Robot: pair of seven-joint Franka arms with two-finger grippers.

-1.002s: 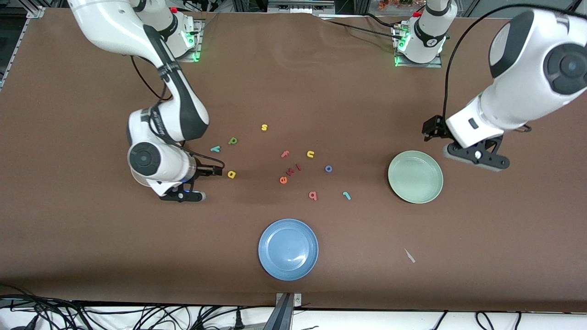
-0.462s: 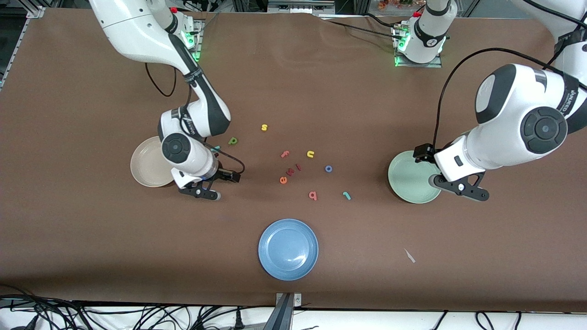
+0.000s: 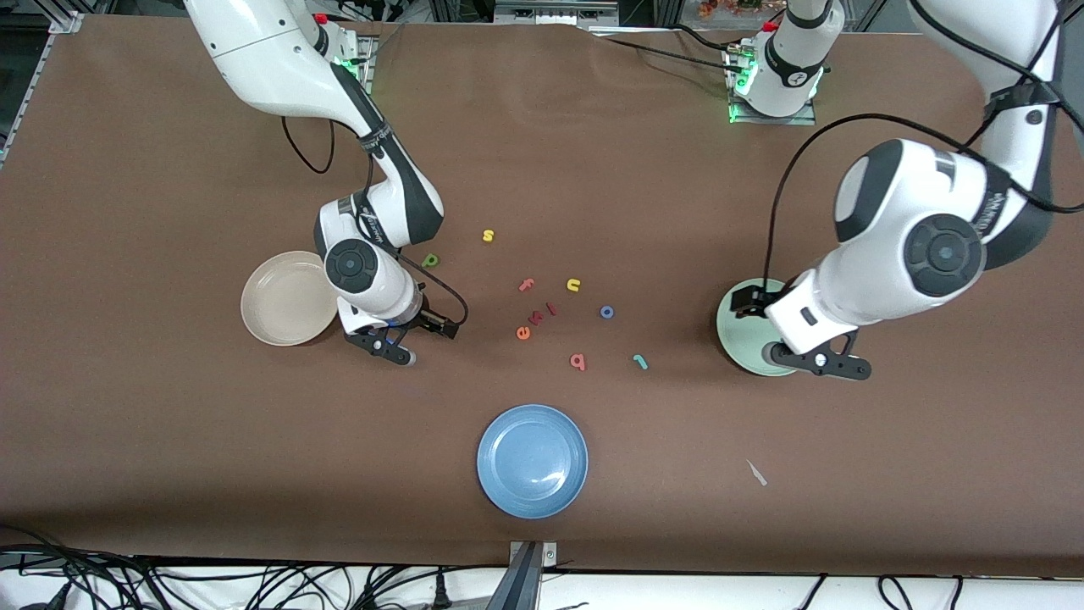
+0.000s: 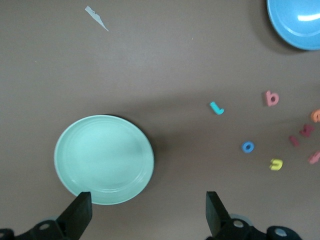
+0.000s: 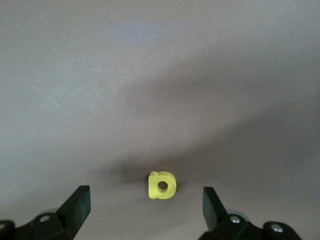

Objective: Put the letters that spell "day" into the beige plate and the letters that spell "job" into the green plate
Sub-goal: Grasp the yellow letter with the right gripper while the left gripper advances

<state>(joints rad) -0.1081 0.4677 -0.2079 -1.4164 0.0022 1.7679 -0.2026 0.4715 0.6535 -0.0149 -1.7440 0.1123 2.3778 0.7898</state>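
Observation:
My right gripper (image 3: 388,346) (image 5: 145,197) hangs open over the yellow a (image 5: 162,185), which lies on the table untouched; the arm hides it and the teal y in the front view. The beige plate (image 3: 284,298) sits just beside that gripper, toward the right arm's end. The green d (image 3: 431,260) lies farther from the front camera. My left gripper (image 3: 820,363) (image 4: 148,200) is open and empty over the edge of the green plate (image 3: 741,326) (image 4: 104,160). The teal j (image 3: 640,362) (image 4: 216,107), blue o (image 3: 607,312) (image 4: 248,147) and pink b (image 3: 578,362) (image 4: 271,98) lie mid-table.
A blue plate (image 3: 532,460) sits nearest the front camera. Spare letters lie mid-table: yellow s (image 3: 488,235), yellow u (image 3: 573,285), pink f (image 3: 527,285), orange e (image 3: 523,333). A white scrap (image 3: 756,473) lies toward the left arm's end.
The right arm swung off the beige plate, uncovering it, and now sits over the yellow a. The left arm moved in toward the middle, over the green plate's edge.

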